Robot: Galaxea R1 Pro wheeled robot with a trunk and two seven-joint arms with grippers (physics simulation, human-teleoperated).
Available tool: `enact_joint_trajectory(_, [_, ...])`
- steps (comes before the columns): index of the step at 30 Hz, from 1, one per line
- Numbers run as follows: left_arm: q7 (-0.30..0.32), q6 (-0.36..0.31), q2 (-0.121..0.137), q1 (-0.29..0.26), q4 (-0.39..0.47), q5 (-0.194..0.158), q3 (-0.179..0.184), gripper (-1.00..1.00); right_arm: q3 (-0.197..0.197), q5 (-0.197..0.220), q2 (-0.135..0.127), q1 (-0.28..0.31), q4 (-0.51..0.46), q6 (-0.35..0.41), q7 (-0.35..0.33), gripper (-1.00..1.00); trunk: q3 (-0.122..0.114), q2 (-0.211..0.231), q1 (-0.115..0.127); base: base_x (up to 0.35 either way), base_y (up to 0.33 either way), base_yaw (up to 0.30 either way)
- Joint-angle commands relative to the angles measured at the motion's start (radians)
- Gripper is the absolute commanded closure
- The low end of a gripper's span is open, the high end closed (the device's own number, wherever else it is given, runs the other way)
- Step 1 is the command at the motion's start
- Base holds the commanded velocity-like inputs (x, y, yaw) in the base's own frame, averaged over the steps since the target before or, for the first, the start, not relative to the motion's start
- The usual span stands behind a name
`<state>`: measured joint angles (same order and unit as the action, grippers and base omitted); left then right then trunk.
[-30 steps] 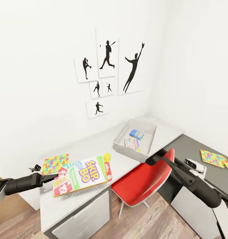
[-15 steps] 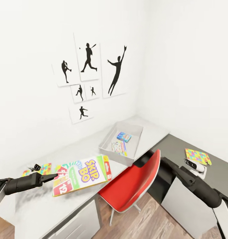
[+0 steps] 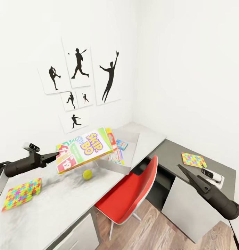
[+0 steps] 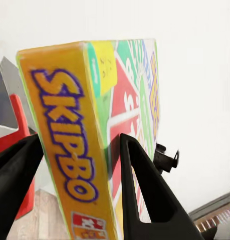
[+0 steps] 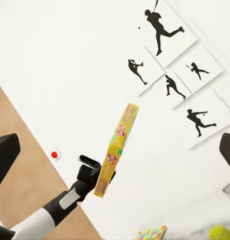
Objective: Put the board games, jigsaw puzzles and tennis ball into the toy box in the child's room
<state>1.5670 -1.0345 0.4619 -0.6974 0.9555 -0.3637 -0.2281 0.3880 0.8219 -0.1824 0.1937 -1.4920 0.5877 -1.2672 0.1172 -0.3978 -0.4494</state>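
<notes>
One board game [image 3: 85, 150] is pinched by its edge in the left tool [image 3: 53, 157], above the bench [image 3: 57, 205]. It should be kept level and carried fully over the toy box [image 3: 128, 152] before being let go. The right tool [image 3: 183, 172] looks spread, nothing held.

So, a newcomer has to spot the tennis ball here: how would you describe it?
Start at the long light grey part of the table under the sports pictures. Just short of the toy box, below the lifted Skip-Bo board game, lies the tennis ball: the one small, round, plain yellow-green thing among flat printed ones.
</notes>
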Motion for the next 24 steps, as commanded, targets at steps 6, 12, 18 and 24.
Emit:
enact_joint_trajectory(6, [-0.195, -0.013, -0.134, -0.081, -0.014, 0.002, -0.002, 1.00, 0.003, 0.006, 0.000, 0.001, 0.003, 0.008, -0.001, -1.00, -0.005, -0.002, -0.001, 0.000, 0.000, -0.192])
enact_joint_trajectory(12, [-0.516, -0.010, -0.253, -0.162, -0.027, -0.002, -0.011, 1.00, 0.003, 0.006, 0.000, 0.001, 0.003, 0.005, -0.001, -1.00, -0.012, -0.002, -0.001, 0.000, 0.000, -0.183])
enact_joint_trajectory(18, [-0.827, -0.001, -0.367, -0.229, -0.031, -0.014, -0.156, 1.00, 0.003, 0.005, 0.000, 0.001, 0.003, 0.003, -0.001, -1.00, -0.019, -0.002, -0.001, 0.000, 0.000, -0.162])
enact_joint_trajectory(24, [-0.973, 0.003, -0.415, -0.238, -0.032, -0.019, -0.216, 1.00, 0.004, 0.005, 0.000, 0.001, 0.003, 0.003, -0.001, -1.00, -0.022, -0.002, -0.001, 0.000, 0.000, -0.067])
